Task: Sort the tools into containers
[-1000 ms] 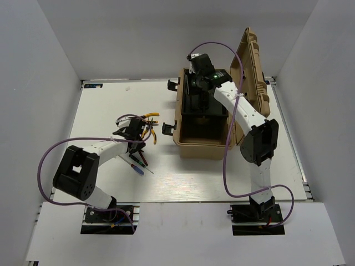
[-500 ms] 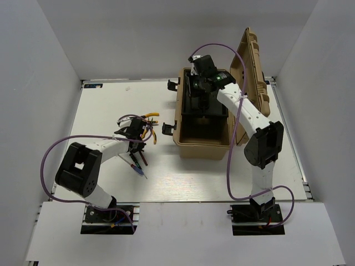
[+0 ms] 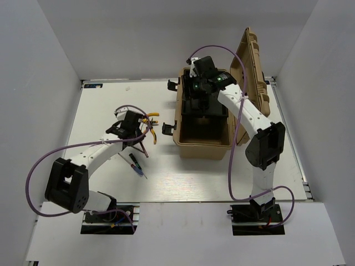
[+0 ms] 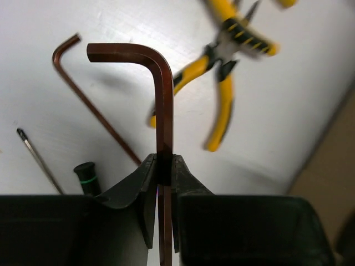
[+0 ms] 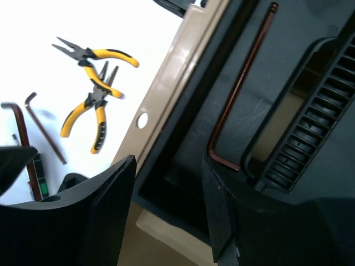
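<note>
Change noted: the left jaws have closed and come up off the table (image 3: 100, 100), and the right jaws have opened above the toolbox (image 3: 202, 149). Finding: the left jaws are pinched narrow on the long shank of a thick hex key (image 4: 164, 105), which stands upright in the wrist view with its short leg pointing left, clear of the table. The right jaws stand wide and hold nothing. They hang over the black tray (image 5: 294, 44) at the far end of the toolbox, where a long hex key (image 5: 238, 91) lies flat, apart from both fingers. Judgement: one key appears delivered, and another is picked up and awaits carrying to the right. Outstanding on the table, left of the toolbox: a thin hex key (image 4: 94, 106), two pliers (image 5: 97, 98) and the screwdrivers (image 3: 138, 166).
</note>
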Controlling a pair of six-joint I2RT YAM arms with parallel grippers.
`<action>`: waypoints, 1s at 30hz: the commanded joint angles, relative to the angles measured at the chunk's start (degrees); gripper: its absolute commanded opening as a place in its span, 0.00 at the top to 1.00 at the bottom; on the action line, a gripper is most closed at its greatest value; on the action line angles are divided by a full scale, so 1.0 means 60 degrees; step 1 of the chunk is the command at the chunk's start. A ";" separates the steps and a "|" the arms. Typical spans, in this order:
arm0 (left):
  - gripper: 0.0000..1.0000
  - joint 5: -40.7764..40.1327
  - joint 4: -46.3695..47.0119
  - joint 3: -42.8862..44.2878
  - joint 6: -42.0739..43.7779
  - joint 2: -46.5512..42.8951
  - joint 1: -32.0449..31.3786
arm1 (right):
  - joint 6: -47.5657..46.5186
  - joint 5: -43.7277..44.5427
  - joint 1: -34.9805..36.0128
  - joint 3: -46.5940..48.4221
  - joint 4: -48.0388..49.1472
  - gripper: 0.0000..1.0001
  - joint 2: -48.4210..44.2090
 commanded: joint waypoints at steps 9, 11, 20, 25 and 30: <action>1.00 0.1296 0.0680 0.2442 0.1662 -0.0982 -0.0026 | -0.0967 -0.0173 0.0115 0.0077 0.0375 1.00 -0.1179; 1.00 0.1692 0.1321 0.3070 0.2072 -0.0982 -0.0026 | -0.1144 0.0948 0.0114 0.0152 0.0360 1.00 -0.1296; 1.00 0.7798 0.5337 0.6070 0.2676 0.2558 -0.0114 | -0.1731 0.3711 0.0027 0.0080 0.0931 1.00 -0.2116; 1.00 0.8931 0.5400 0.8780 0.2587 0.5281 -0.0553 | -0.1761 0.3740 0.0012 -0.0710 0.1181 1.00 -0.2688; 1.00 0.8477 0.4783 0.9739 0.2806 0.6209 -0.0744 | -0.1673 0.3550 0.0027 -0.0961 0.1166 1.00 -0.2908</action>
